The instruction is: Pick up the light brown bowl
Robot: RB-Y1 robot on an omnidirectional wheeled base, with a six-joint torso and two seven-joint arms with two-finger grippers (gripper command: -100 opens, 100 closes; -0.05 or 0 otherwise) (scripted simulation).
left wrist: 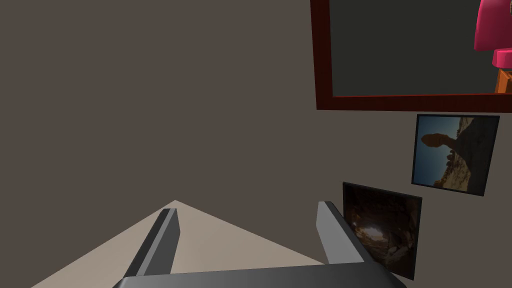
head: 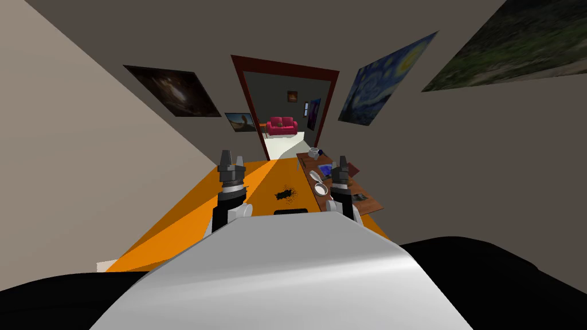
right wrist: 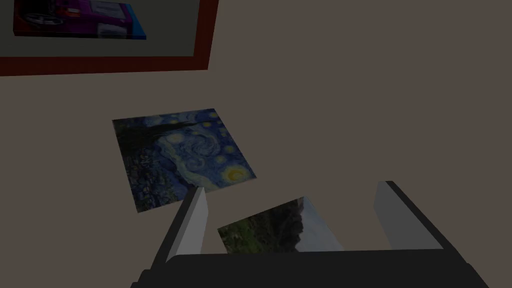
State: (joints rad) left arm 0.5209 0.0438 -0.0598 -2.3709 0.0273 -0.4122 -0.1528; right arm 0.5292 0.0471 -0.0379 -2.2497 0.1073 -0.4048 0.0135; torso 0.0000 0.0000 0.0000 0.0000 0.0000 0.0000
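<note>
1. Fingers on left gripper spread wide, clasping nothing.
2. Same on right gripper: spread, empty, poised beside brown table.
3. On that table, light brown bowl, near right gripper.

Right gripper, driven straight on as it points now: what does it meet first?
Likely the grey-brown wall, by the landscape picture between the open jaws of the right gripper; nothing nearer shows, depth unclear.
</note>
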